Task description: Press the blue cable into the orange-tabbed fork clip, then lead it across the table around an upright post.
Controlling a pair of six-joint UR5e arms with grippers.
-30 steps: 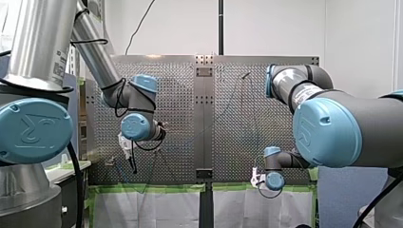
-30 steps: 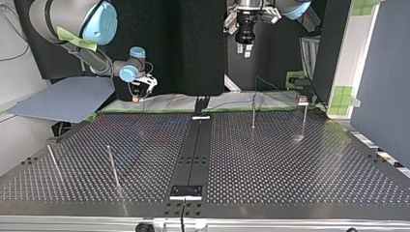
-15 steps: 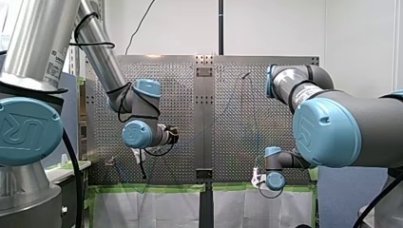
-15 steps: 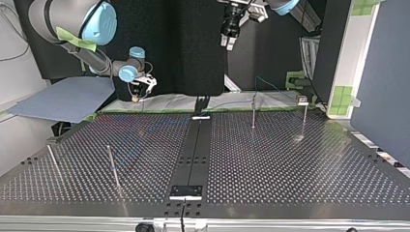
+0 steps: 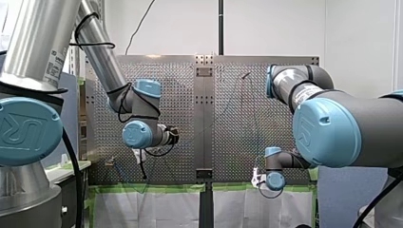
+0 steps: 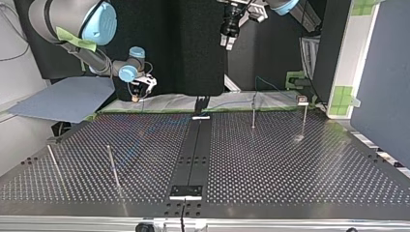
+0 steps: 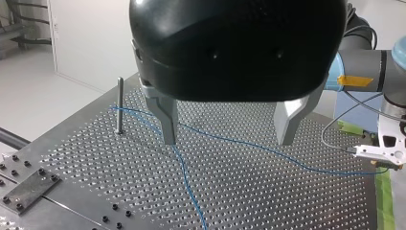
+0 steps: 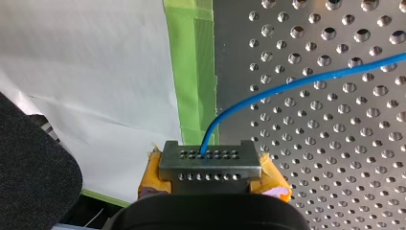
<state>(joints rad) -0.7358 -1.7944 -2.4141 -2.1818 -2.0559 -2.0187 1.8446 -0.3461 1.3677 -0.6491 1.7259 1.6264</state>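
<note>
My right claw [image 8: 209, 162] is pinching the blue cable [image 8: 292, 85]. A grey metal block drilled with two rows of small holes is sitting across its tip, and soft orange-yellow pads are bulging out at either side. The cable is rising from the middle of the block in a smooth, glossy curve over the worktop [image 8: 335, 158]. That worktop is dull silver sheet metal, punched all over with a regular grid of round holes. A strip of green tape [image 8: 191, 72] is edging it, and a plain white sheet [image 8: 95, 72] is showing beyond the tape. My left claw [image 7: 229, 130] is hanging spread above the worktop, gripping nothing. Its housing is a rounded, glossy black shell, and its two fingers [image 7: 167, 120] are tapering wedges of matt grey metal. The shell is blocking everything above and behind the fingers. Below them the cable is lying on the worktop as a thin blue thread. It is running from beside a slim upright post [image 7: 119, 105] of bright round steel, under the claw and toward my right claw at the far edge, while another stretch is trailing out of the picture. Whether it is wrapping round the post I cannot tell. In the top view the cable is showing only as a faint line.
</note>
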